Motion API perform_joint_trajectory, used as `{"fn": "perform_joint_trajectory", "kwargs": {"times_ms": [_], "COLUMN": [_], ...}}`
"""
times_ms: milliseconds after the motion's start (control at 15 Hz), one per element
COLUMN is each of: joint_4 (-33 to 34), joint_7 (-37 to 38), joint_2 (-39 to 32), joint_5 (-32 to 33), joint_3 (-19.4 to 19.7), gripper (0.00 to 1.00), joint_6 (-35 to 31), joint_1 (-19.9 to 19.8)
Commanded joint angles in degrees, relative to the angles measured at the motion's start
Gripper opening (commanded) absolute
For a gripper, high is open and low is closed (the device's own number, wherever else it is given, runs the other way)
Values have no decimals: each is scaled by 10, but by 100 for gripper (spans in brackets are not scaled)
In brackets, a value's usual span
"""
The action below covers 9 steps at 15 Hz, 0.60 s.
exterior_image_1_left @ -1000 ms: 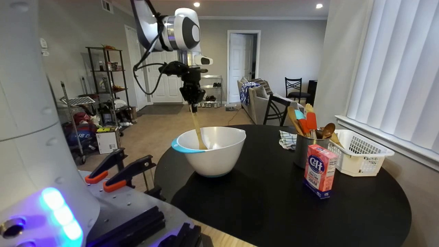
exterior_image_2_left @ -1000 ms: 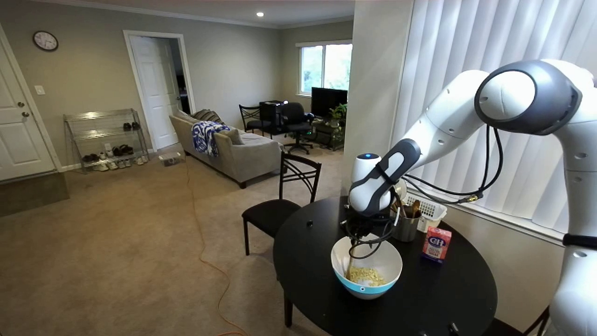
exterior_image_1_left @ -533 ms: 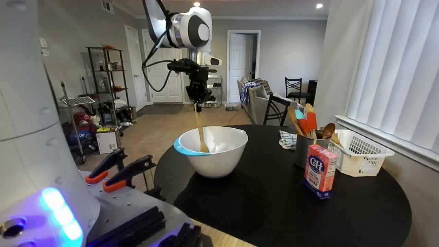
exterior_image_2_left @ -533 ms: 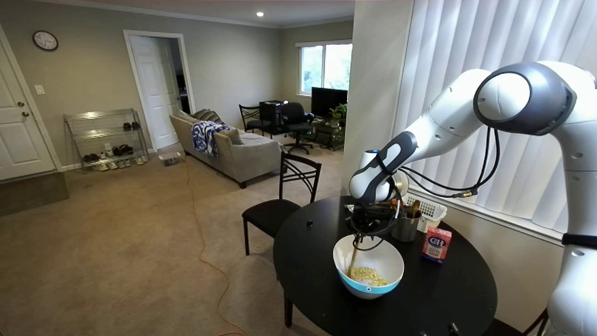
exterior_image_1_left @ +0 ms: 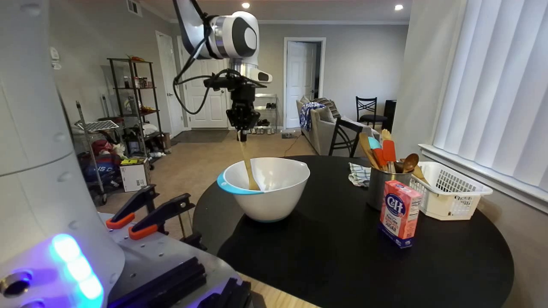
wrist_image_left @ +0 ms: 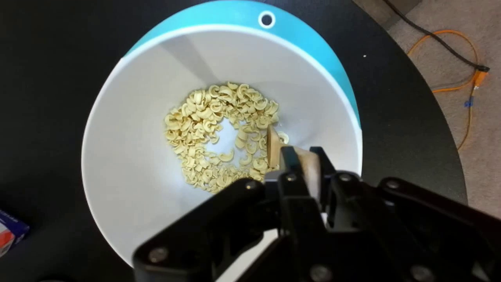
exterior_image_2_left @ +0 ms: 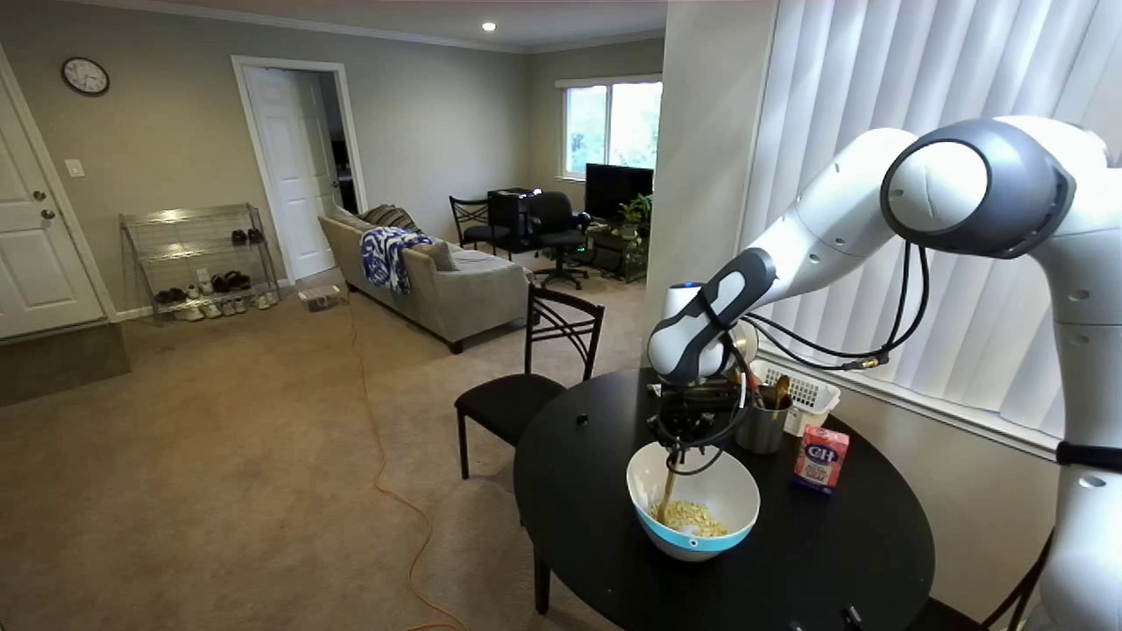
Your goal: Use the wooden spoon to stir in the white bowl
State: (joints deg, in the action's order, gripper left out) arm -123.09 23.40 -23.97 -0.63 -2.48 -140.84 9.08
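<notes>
Wrist view: the gripper point(wrist_image_left: 305, 156) was clamped tight on the wooden spoon point(wrist_image_left: 275, 150), whose head sat among pale curled pieces point(wrist_image_left: 191, 129). In an exterior view, the white bowl point(exterior_image_1_left: 274, 203) around both had slid slightly within the last second, and the spoon had swung out and back: stirring seemed under way. In an exterior view, the bowl stood on the black table point(exterior_image_2_left: 833, 543) and might creep further.

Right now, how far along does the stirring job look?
Done: the wooden spoon is gripped, its head inside the white bowl. In hand: stirring, apparently; the gripper holds the spoon tilted, and pale curled pieces ring a bare patch. Left: perhaps more stirring, since the spoon isn't out yet.
</notes>
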Motion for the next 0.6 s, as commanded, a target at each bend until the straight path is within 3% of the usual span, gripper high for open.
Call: {"fn": "perform_joint_trajectory", "kwargs": {"times_ms": [0,533], "joint_4": [12,40], "joint_7": [2,-13], "joint_2": [-13,-25], "joint_5": [29,46], "joint_3": [19,16], "gripper": [5,5], "joint_6": [50,153], "joint_1": [18,16]}}
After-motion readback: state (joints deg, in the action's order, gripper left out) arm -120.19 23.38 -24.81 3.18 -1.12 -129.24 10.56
